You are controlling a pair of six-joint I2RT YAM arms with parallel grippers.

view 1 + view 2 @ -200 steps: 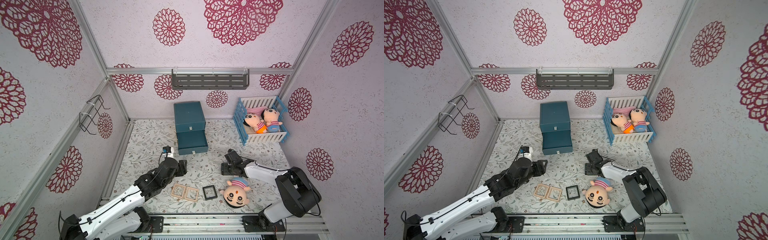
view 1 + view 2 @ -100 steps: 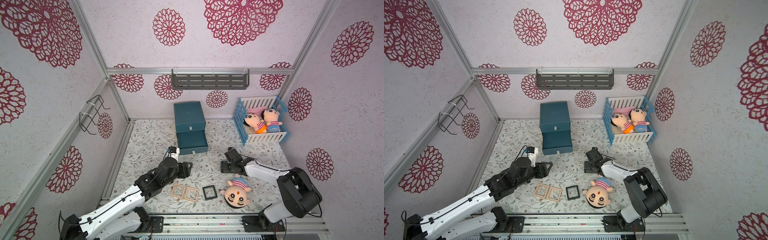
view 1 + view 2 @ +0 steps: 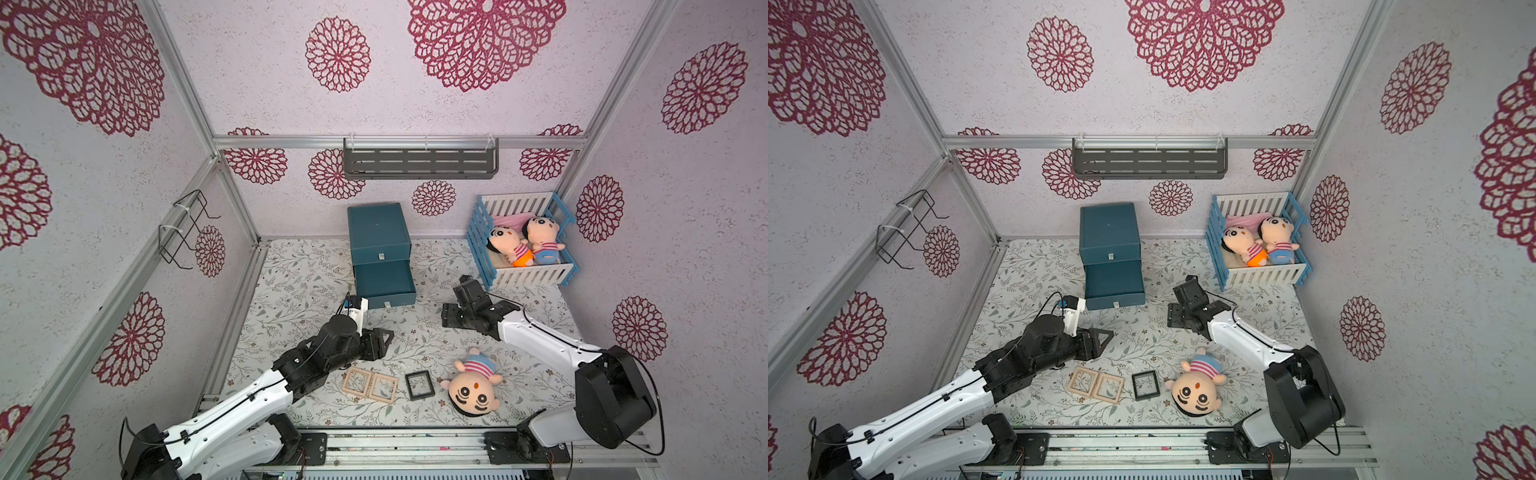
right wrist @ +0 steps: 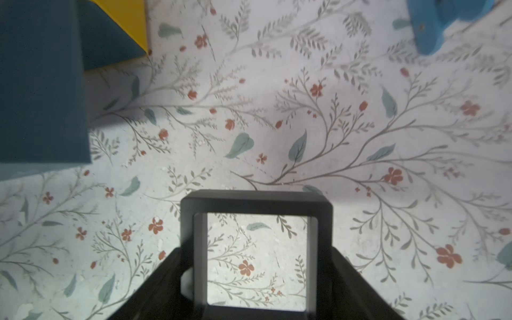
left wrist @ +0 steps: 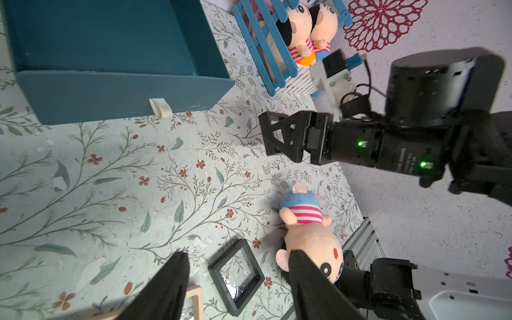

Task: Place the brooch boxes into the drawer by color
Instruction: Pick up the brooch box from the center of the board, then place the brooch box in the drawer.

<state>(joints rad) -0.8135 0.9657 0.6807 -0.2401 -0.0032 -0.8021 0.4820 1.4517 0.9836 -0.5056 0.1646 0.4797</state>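
Gripping a dark brooch box (image 4: pixel 255 205) by its sides, your right end effector (image 4: pixel 256 257) hangs over the table (image 3: pixel 299 291), to the right of the pulled-out drawer (image 3: pixel 382 278). Your left end effector (image 3: pixel 380 343) has its fingers spread, holding nothing. Two wooden boxes (image 3: pixel 356 381) and a black box (image 3: pixel 419 385) lie near the table's front edge, beside a doll (image 3: pixel 473 390).

A robotics test cell dressed as a child's nursery: aluminium struts (image 3: pixel 291 141) frame wallpaper of crimson flower medallions (image 3: pixel 338 54), a blue-and-white slatted toy crib (image 3: pixel 528 276) holds plush dolls (image 3: pixel 509 245), and two white robot arms (image 3: pixel 232 409) sit on a metal rail (image 3: pixel 415 446).
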